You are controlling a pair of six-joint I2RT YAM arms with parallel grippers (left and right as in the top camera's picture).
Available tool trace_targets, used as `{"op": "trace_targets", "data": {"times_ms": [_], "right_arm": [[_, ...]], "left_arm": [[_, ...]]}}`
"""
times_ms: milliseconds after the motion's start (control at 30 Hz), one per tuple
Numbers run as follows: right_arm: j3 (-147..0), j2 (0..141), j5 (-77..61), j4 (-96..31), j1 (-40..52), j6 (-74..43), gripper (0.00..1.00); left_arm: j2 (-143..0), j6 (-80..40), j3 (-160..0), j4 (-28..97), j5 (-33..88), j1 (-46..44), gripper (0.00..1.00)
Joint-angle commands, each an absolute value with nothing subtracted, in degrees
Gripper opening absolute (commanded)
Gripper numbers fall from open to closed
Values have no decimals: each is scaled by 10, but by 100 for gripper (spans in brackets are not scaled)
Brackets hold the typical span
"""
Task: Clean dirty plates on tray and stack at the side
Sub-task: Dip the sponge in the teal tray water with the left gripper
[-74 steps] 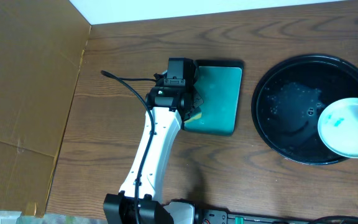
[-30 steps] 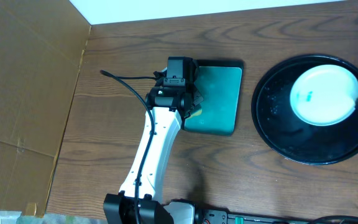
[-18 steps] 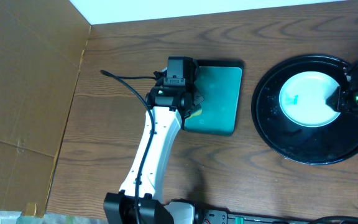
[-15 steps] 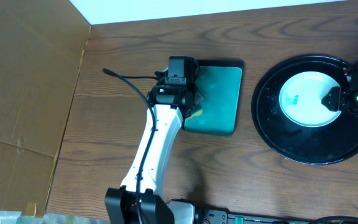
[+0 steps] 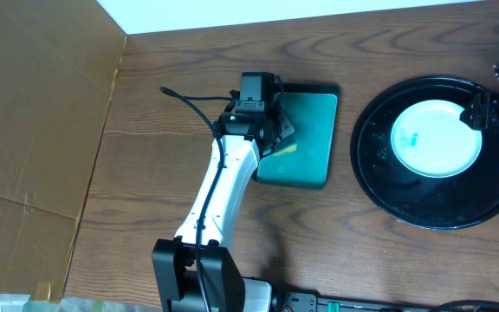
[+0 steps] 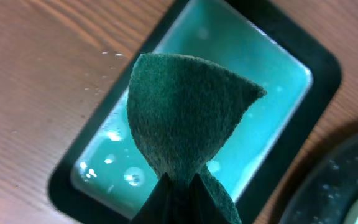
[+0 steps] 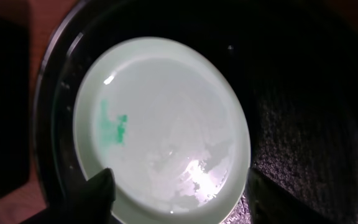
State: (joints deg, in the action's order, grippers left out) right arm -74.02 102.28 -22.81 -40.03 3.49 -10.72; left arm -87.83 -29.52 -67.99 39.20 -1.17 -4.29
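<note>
careful: right gripper [image 7: 180, 191] wide, off the plate [image 5: 436, 139]; the sponge [image 6: 185, 118] pinched in your left gripper [image 6: 178, 190] could skid it against the rim of the tray [image 5: 379, 192].

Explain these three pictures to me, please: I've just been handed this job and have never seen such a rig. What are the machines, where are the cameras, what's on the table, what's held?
Two robot arms work at a wooden table, each ending in a two-finger gripper. The overhead picture looks straight down; the other two come from cameras on the wrists. The left gripper, on the white arm, is shut on a green scrubbing pad over a small teal tray. To the right lies a big black tray with one white plate flat in it, marked by a teal smear. The right gripper hangs over the plate's edge, fingers apart, holding nothing.
</note>
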Motion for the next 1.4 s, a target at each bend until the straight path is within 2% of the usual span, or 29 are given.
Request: {"op": "trace_targets", "data": {"times_ms": [0,200,400,700,967,1367], "right_arm": [[-752,1022,-200,-423,32,-93,78],[-752,1038,-123,-459,32,-93,76],[-752,1051,-119,-454,34,-89,76],[-751,1079,-121,-443,42,-81,77],[-751,1130,-123,-426,57,-72,78],[-751,1145,-123,-419,67,-72,78]], "left_arm": [[-897,-279,-677,380,13,-45,8],[-988,-279,-677,346,13,-46,7],[-1047,-279,-677,295,13,-46,7],[-1073,-265,-677,258,-8,-46,7],[-1036,-255,-677,269,-9,-48,7],[-1119,-255,-677,262,-11,-52,7]]}}
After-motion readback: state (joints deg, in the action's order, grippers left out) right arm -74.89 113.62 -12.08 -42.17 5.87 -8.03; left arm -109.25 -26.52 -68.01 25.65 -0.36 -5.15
